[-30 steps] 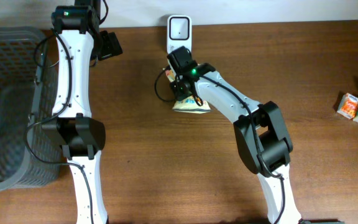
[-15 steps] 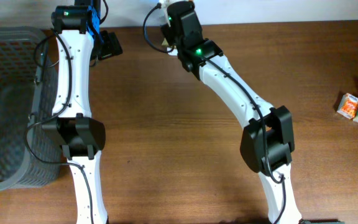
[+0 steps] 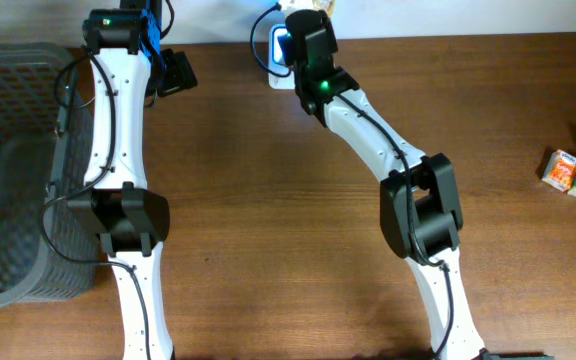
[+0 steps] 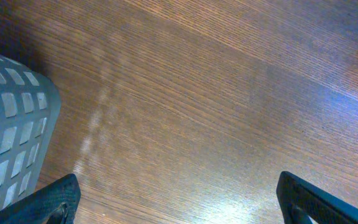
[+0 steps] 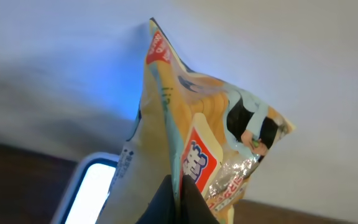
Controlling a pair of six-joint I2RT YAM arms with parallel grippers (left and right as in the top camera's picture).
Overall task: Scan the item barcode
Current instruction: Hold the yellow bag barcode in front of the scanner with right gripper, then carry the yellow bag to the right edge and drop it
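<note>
The right jaws are shut tight on the bottom edge of a yellow snack bag [image 5: 188,124], pinching it so that the printed pouch stands up and fans out above them. The bag hangs just above and beside the barcode scanner [image 3: 281,56], which stands at the far edge of the desk [image 3: 268,250]; the scanner's window glows blue-white, and that light falls on the bag's near side. The right arm [image 3: 368,130] stretches across the desk to the scanner. The left jaws are spread wide and hold nothing, hovering over bare wood to the left of the scanner, with only their dark fingertips [image 4: 55,198] showing at the wrist view's lower corners. A grey mesh basket [image 3: 8,170] sits well to the scanner's left, and small drink cartons [image 3: 565,168] lie well to its right.
</note>
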